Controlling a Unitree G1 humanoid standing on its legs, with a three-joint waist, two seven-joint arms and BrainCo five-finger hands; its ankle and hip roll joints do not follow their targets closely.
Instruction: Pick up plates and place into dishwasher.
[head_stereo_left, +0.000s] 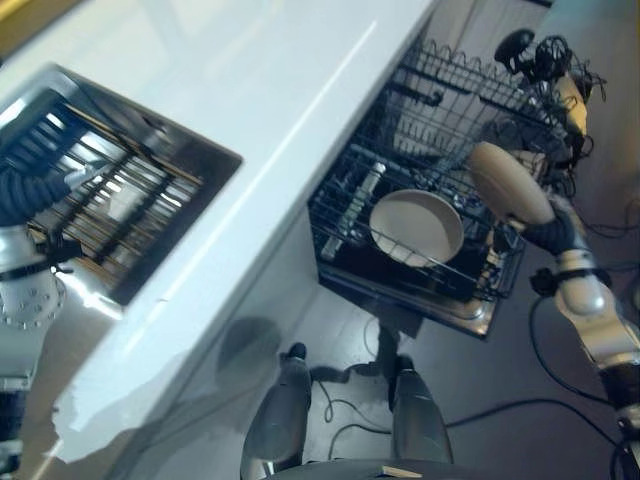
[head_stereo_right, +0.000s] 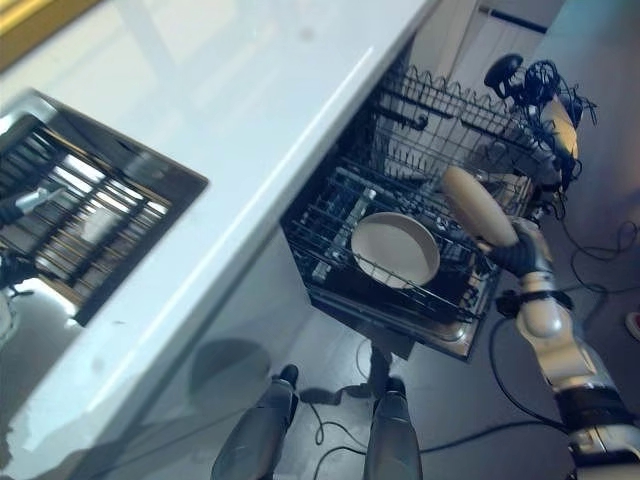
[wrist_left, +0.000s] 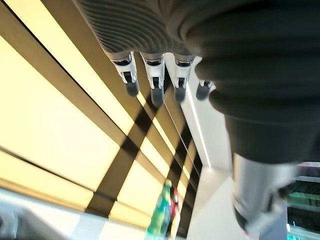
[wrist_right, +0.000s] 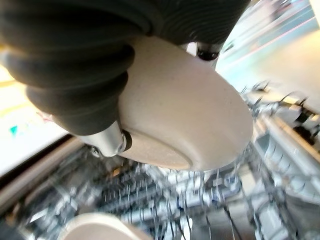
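Observation:
A beige plate (head_stereo_left: 508, 183) tilts on edge over the right side of the dishwasher's lower rack (head_stereo_left: 345, 255), and my right hand (head_stereo_left: 549, 236) is shut on it. In the right wrist view the thumb (wrist_right: 107, 142) presses the held plate's underside (wrist_right: 190, 115) above the wire tines. A second beige plate (head_stereo_left: 416, 226) lies flat in the middle of that rack and also appears as the plate (wrist_right: 95, 227) below my hand. My left hand (head_stereo_left: 38, 190) hovers over the sink (head_stereo_left: 185, 150) at the far left, its fingers (wrist_left: 156, 80) relaxed and holding nothing.
A white counter (head_stereo_left: 280, 90) runs between the sink and the dishwasher. A wire grid (head_stereo_left: 115, 205) lies in the sink. The lower rack stands pulled out, above the open door (head_stereo_left: 455, 312). A green bottle (wrist_left: 162, 215) appears past my left hand.

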